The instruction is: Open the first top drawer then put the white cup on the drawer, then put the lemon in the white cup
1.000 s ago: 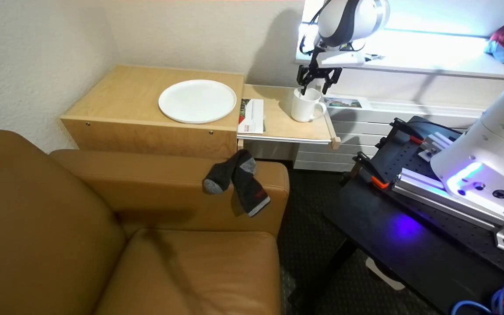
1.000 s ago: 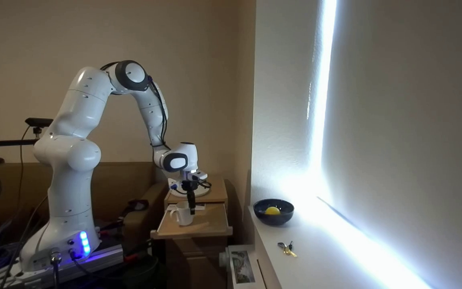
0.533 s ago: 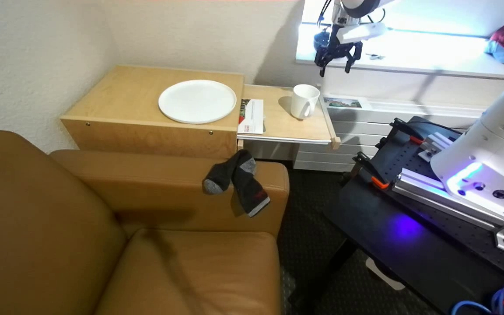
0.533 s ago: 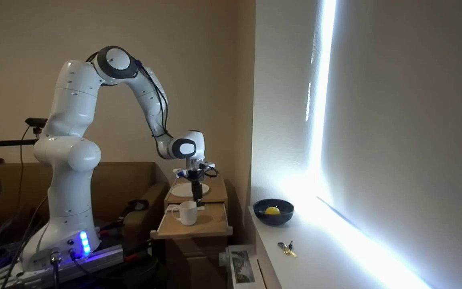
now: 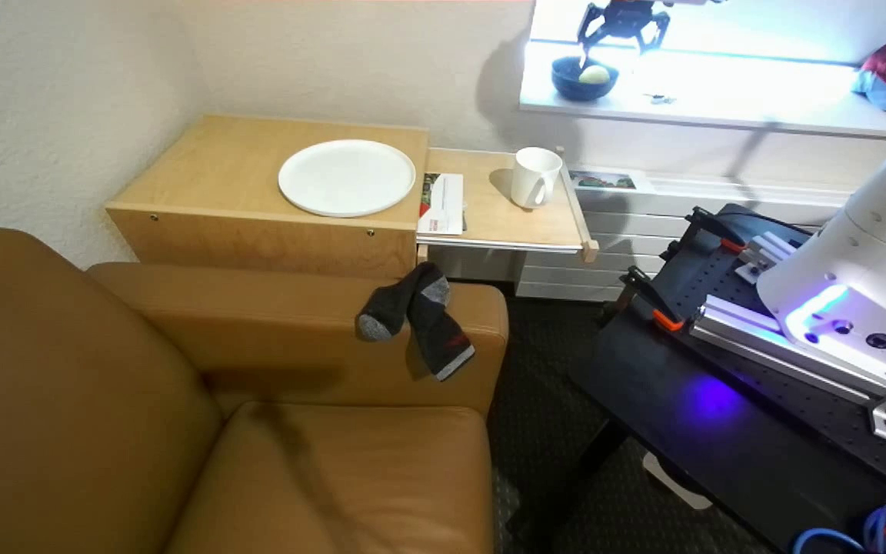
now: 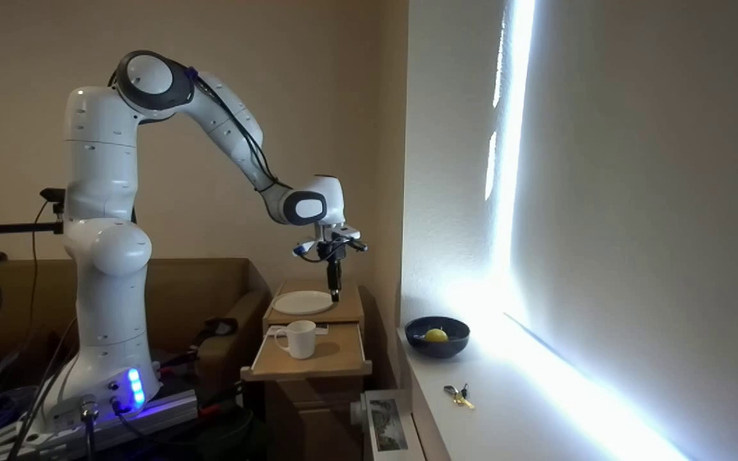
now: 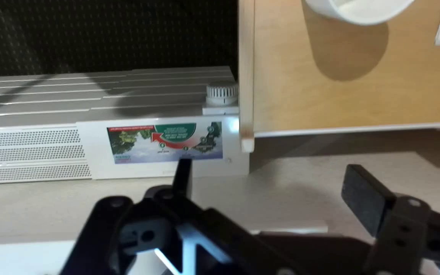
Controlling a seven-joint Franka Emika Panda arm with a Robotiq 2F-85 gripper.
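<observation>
While drawer (image 5: 495, 218) holds cup (image 5: 531, 181), radiator label (image 7: 164, 143), illegible

In an exterior view the white jointed robot arm (image 6: 103, 169) reaches outward, its black gripper (image 6: 335, 298) hanging edge-on to the view and pointing down. A small plain white cup (image 6: 301, 340) stands upright on the pulled-out shallow light-wood drawer (image 6: 340, 358). Behind it a round flat white plate (image 6: 300, 304) lies on the pale wooden cabinet (image 6: 351, 308). On the white sill (image 6: 510, 413) a yellow lemon (image 6: 435, 335) sits in a round dark blue bowl (image 6: 436, 351), a bunch of metal keys (image 6: 459, 397) near it
</observation>
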